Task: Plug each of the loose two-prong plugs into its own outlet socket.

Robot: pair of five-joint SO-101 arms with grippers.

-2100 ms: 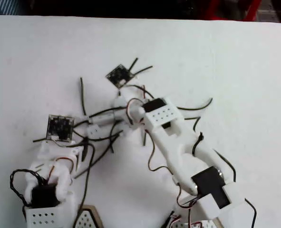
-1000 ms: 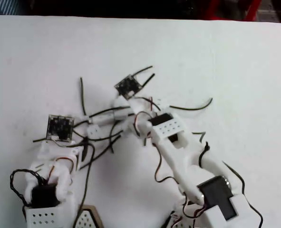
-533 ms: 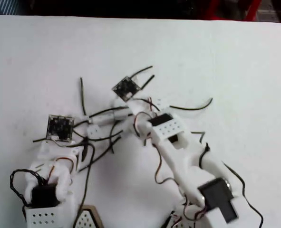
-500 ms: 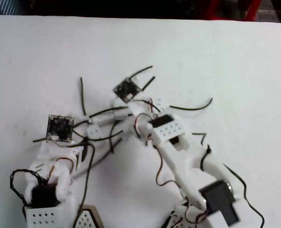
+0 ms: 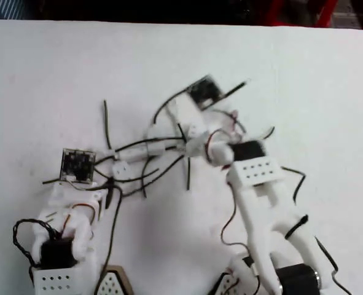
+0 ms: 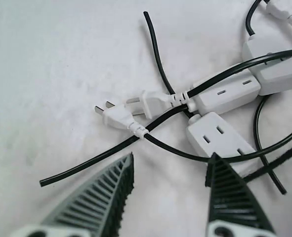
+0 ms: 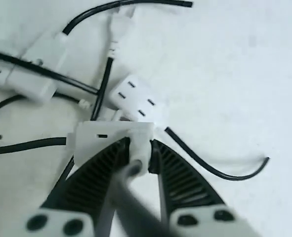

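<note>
Two plugs are loose on the table (image 6: 47, 59) just beside the socket cluster (image 6: 224, 93), another lies loose past the sockets, and neither the first plug (image 6: 113, 117) nor the second plug (image 6: 153, 101) is seated. The danger, as I read it, is the tangle. Black cords (image 6: 86, 165) cross over and under both plugs, so a tug on one cord could drag a plug or slide a socket out of line. Nothing pins the sockets down either, so a push on the prongs may simply shove the cluster along instead of going home. A grab that lands on cord rather than plug body would let the plug swing.

Now the headings. Both plugs lie flat with prongs pointing away from the socket cluster and cord ends toward it. The second plug's long axis runs nearly in line with the nearest socket, its cord end just beside that socket. The first plug lies slantwise, on the side of the second plug away from the cluster. Each one needs turning end for end.

The left gripper (image 6: 171, 159) hovers near the cluster on the plugs' side, jaws spread wide and empty. The right gripper (image 7: 138, 148) is clamped tight on a white piece (image 7: 106, 140). That is possibly a plug pressed into a block, but I can't tell for sure. A slotted socket block (image 7: 133, 98) sits just past it.
</note>
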